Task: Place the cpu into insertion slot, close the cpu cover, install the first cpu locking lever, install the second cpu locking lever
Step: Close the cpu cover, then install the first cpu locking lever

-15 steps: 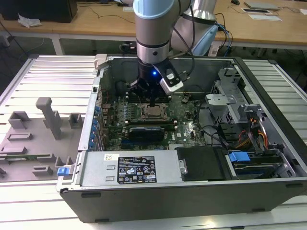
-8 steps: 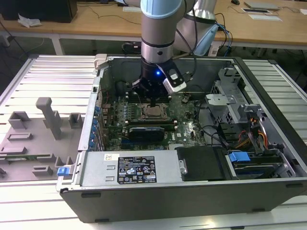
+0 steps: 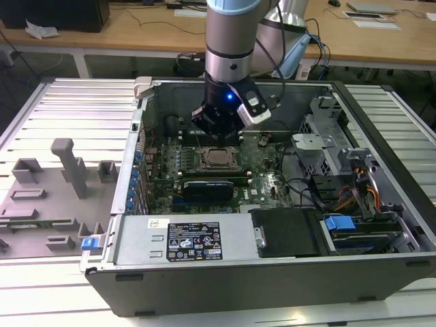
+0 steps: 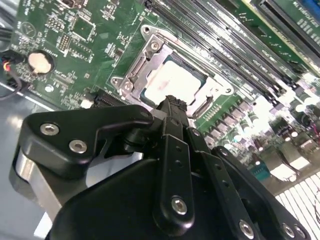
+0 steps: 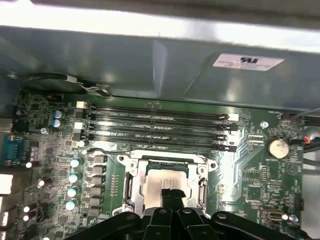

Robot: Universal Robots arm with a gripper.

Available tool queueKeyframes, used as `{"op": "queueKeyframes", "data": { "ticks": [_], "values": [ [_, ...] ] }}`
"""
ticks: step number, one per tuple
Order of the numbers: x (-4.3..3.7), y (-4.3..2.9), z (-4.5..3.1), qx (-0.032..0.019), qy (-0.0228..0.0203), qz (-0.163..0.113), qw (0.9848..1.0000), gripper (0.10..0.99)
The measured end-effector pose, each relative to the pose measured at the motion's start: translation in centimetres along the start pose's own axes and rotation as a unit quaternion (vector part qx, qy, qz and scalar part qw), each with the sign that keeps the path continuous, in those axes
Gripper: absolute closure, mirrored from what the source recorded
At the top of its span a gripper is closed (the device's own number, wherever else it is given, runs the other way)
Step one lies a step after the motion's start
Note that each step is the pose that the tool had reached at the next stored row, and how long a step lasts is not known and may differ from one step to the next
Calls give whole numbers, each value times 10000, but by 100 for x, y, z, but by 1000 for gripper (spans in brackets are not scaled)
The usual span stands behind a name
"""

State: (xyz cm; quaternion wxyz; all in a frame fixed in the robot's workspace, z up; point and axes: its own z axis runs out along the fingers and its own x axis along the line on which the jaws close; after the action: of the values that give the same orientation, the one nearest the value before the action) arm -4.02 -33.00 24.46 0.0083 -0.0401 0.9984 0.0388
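**Arm and end effector.** The silver-and-blue robot arm (image 3: 231,41) reaches down into the open grey metal computer case (image 3: 272,276), which lies on its side on a slatted metal table (image 3: 75,102). In the first wrist view the black two-finger gripper (image 5: 168,194) has its fingertips pressed together. Nothing shows between them. The tips sit directly over the near edge of the chip. Whether they touch its surface cannot be told.

**Task parts.**
- The cpu (image 5: 162,182), a small flat square chip with a dull silver-grey metal top, lies seated in the insertion slot (image 5: 165,166), a square dark-framed socket on the green motherboard (image 5: 250,170).
- The cpu cover (image 5: 131,184), a thin square metal frame plate with a large central opening, lies flat around the chip. The chip's top shows through the opening.
- The position of the locking levers cannot be told.

**Surroundings.**
- Four long narrow black memory slots (image 5: 155,125) run parallel just beside the socket, between it and the case wall.
- A round silver coin cell (image 5: 276,147) sits on the board, well apart from the socket.
- In the exterior view a long black card (image 3: 208,187) lies near the socket.
- A grey moulded fixture tray (image 3: 41,201) rests outside the case at the exterior view's left.
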Motion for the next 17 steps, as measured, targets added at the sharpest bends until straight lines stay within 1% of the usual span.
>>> {"op": "queueKeyframes", "data": {
  "ticks": [3, 6, 17],
  "values": [
    [-1, 6, -80, 10, -4, -42, 10000, 980],
    [-3, 11, -143, 28, -2, -65, 10000, 980],
    [-3, 11, -144, 28, -7, -65, 10000, 980]
  ]
}}
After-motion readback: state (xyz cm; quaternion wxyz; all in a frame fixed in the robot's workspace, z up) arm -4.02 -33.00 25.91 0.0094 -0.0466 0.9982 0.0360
